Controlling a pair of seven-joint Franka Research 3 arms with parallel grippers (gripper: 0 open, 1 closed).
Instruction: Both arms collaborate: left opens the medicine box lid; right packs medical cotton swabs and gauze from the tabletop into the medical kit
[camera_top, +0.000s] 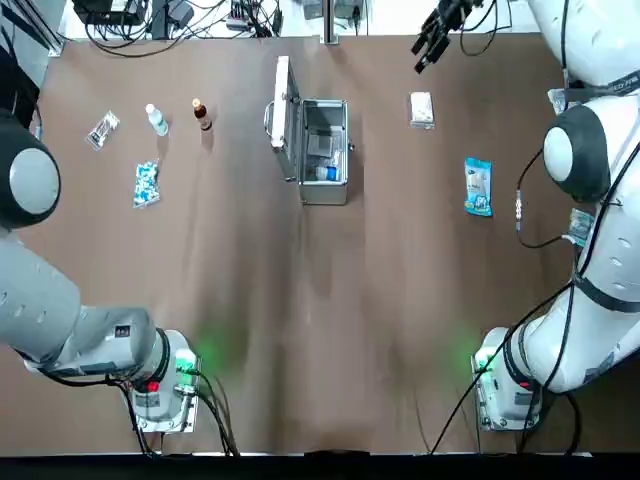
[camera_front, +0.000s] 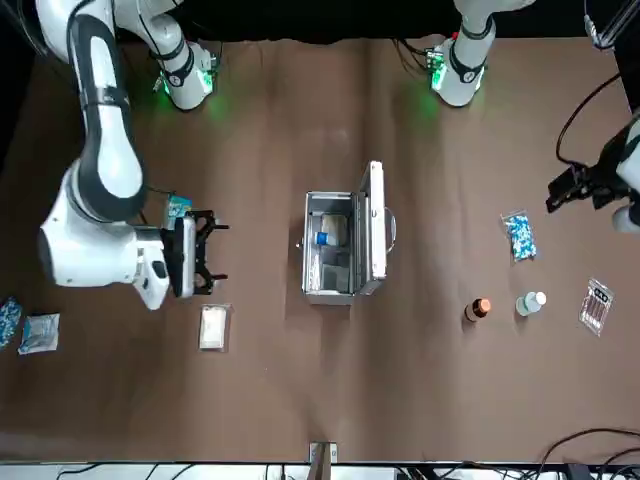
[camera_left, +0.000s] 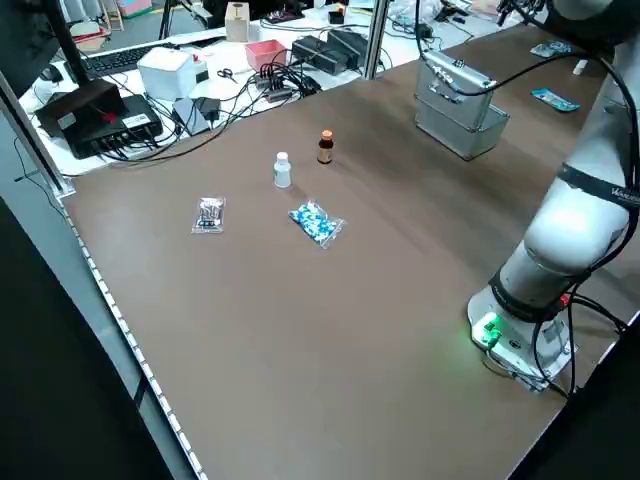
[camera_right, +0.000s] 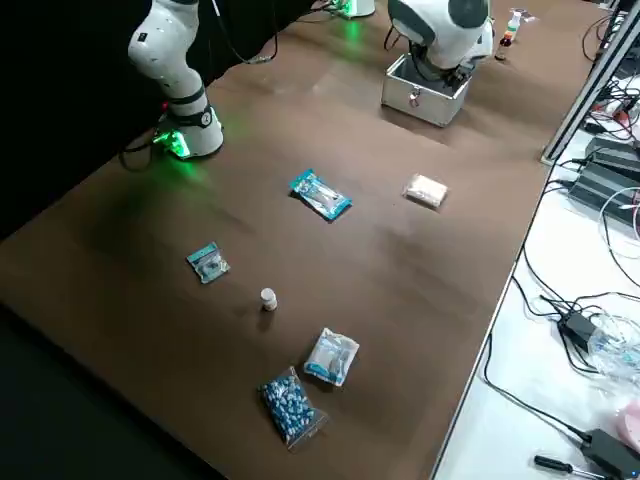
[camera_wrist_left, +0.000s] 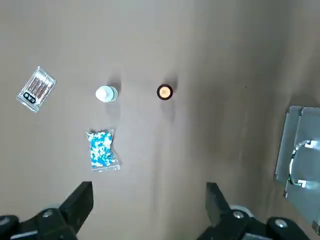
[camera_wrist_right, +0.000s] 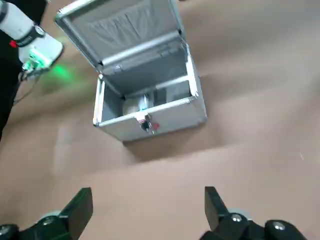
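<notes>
The silver case (camera_front: 328, 250) stands open on the tabletop (camera_front: 430, 380), its lid (camera_front: 372, 228) raised on the robot's left side, with a curved handle (camera_front: 391, 230) on the lid's outer face. A bottle with a blue cap (camera_front: 330, 233) lies inside.

The right gripper (camera_front: 222, 252) hangs over the tabletop on the robot's right of the case, fingers spread. Near it are a white gauze pack (camera_front: 214, 327) and a blue swab packet (camera_front: 178, 208), partly hidden by the arm. Farther to the robot's right lie a pale packet (camera_front: 40, 333) and a blue speckled packet (camera_front: 9, 320).

On the robot's left, a blue-white speckled packet (camera_front: 520, 236), a brown bottle (camera_front: 478, 309), a white bottle (camera_front: 530, 303) and a clear packet (camera_front: 596, 306) sit apart, near the left gripper (camera_front: 556, 194).
</notes>
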